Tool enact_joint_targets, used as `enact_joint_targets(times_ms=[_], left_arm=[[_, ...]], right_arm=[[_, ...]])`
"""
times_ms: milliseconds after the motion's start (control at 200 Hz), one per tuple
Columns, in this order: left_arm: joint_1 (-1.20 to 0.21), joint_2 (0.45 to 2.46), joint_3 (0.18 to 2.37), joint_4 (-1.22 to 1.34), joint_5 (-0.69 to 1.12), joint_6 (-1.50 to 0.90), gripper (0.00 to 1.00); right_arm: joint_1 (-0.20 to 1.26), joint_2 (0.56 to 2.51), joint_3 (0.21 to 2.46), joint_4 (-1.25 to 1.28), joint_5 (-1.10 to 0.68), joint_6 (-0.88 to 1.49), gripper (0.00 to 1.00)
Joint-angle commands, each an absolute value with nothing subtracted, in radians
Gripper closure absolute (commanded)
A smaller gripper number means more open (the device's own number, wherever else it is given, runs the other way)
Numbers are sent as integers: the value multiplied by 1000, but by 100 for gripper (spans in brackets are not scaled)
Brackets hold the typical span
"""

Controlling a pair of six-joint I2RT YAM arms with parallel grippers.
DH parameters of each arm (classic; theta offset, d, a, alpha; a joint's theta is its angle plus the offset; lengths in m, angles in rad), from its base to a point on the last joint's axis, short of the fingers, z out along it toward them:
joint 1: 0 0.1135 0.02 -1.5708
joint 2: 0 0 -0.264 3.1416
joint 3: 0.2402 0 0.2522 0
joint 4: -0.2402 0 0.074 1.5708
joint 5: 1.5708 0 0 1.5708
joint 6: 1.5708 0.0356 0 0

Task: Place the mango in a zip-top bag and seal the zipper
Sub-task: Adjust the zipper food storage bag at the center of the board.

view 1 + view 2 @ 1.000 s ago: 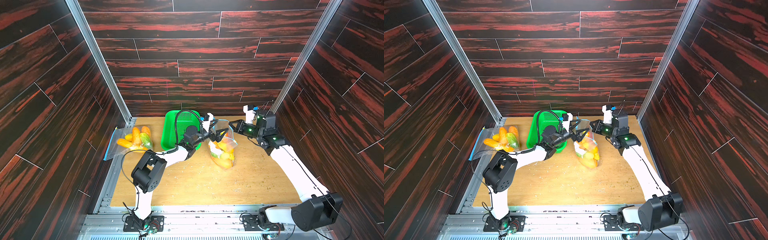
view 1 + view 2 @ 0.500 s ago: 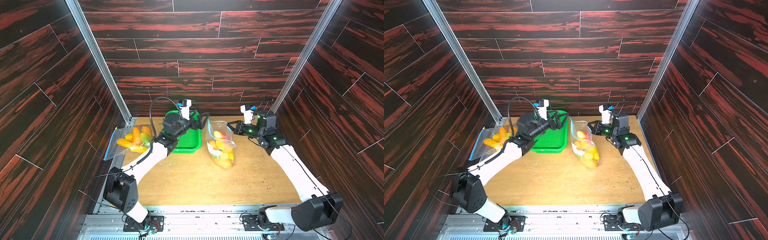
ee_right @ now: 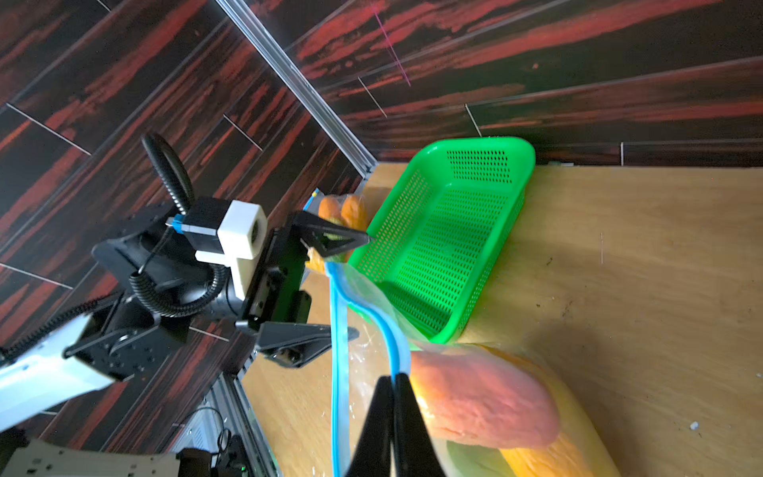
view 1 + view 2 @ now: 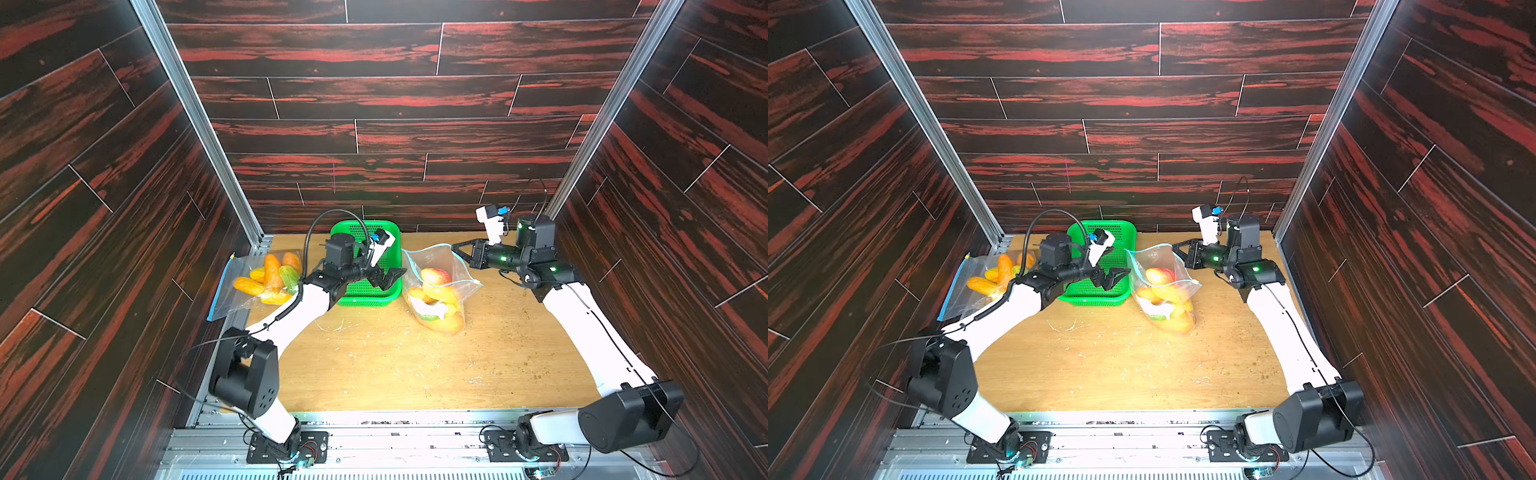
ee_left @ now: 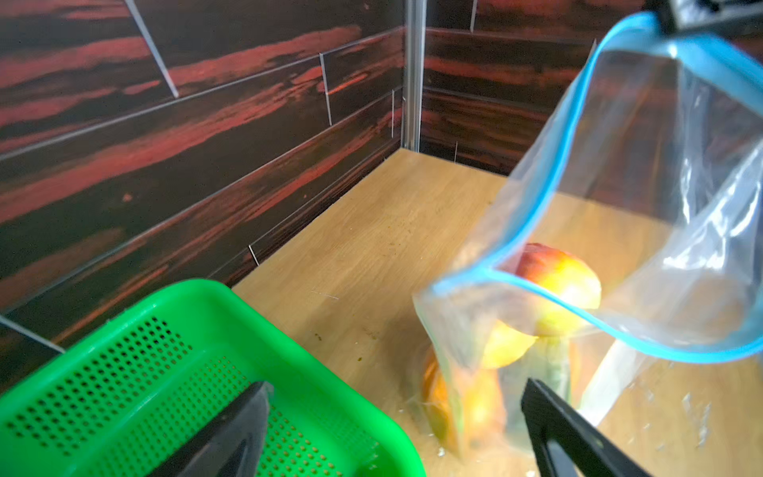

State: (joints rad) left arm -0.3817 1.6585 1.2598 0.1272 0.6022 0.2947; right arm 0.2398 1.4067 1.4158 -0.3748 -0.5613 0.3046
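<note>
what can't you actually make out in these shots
Number of mangoes in the zip-top bag: top views, they overlap behind creased plastic.
Left gripper: left wrist view, lower edge cuts off all but its tips.
Second bag: top views, left arm covers one side; seal too small to judge.
Right gripper: right wrist view, body cut off by lower edge.

Your left arm (image 4: pixel 300 308) reaches forward from its base, forearm sloping up to a level wrist. Your left gripper (image 4: pixel 395 277) points toward the right arm, jaws spread wide and holding nothing. Your right arm (image 4: pixel 582 316) stretches far forward, wrist bent inward. Your right gripper (image 4: pixel 454 246) is pinched tight on the bag (image 4: pixel 454 275) rim.
</note>
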Motion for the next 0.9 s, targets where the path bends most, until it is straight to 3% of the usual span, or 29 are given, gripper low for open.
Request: enact_joint_targets(times_ms=[0,135,205,346,466,596,742,842,892], left_arm=[[-374,1721,1305,134,718,421,2],[-375,1822,1412,108,867,443,2],[-377,1842,1429,139,901,426,8],[-390,1870,1475,131,961,401,52],[-397,1864,1458,200,980,344,74],[-397,1862,1446,261,1002,276,91],[-397,1867,1455,284,1037,226,100],[-397,1867,1450,324,1031,180,100],[-397,1872,1451,350,1027,144,100]], right_arm=[[235,1421,1426,-405,-615,255,100],[232,1435,1442,-431,-591,236,100],[229,1443,1447,-445,-565,232,100],[220,1460,1460,-472,-496,234,100],[208,1462,1463,-467,-465,253,100],[204,1455,1461,-444,-445,280,100],[202,1448,1465,-428,-445,303,100],[201,1437,1467,-428,-423,316,100],[200,1428,1463,-428,-422,326,94]])
